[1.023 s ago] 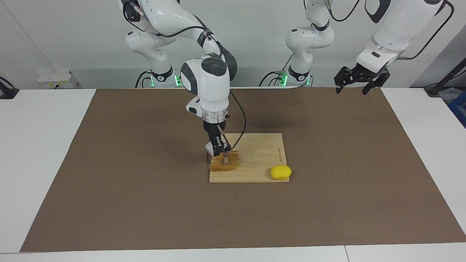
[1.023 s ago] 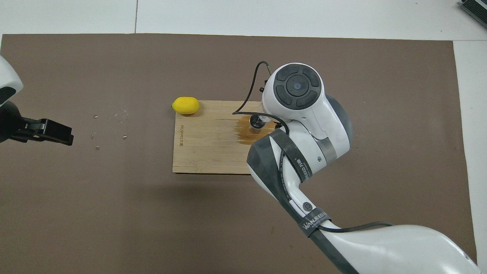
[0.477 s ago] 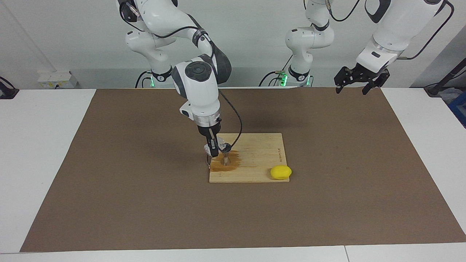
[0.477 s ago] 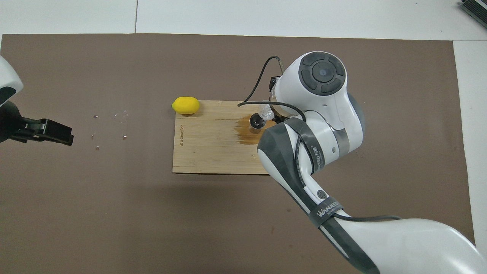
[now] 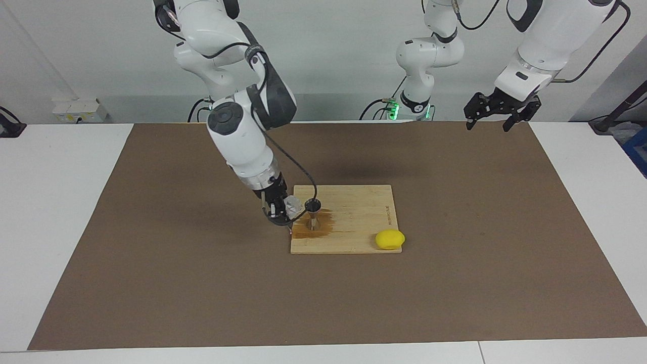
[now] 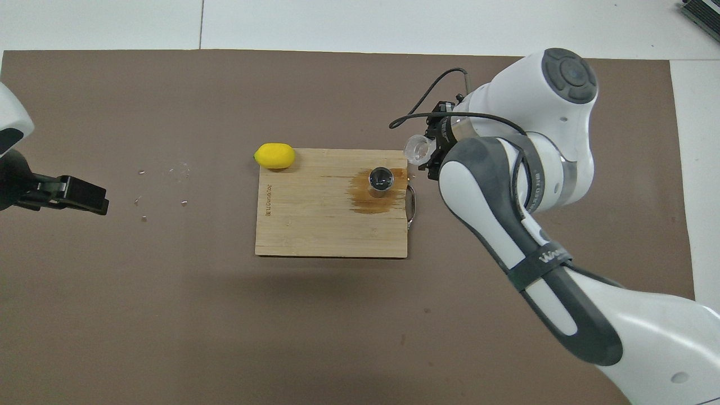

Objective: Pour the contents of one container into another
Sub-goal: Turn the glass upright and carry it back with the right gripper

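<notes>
Both arms: glossy white shells w/ dark grey joint bands. Right arm (image 5: 242, 136) has a round grey cap w/ button pads at the elbow joint, a silver ring at the wrist, a thin black cable looping down to its black end effector (image 5: 279, 215), and white lettering on a dark strap. Left arm (image 5: 536, 45): black cable, black end effector (image 5: 500, 114). Bases (image 5: 414, 106) show green lights.

Clear squat cup (image 5: 292, 204) clamped in right gripper (image 5: 283, 215) jaws, tipped sideways, mouth twd steel jigger (image 5: 313, 215). Jigger upright, hourglass, just beside the jaws, standing apart, on a brown wet patch.
</notes>
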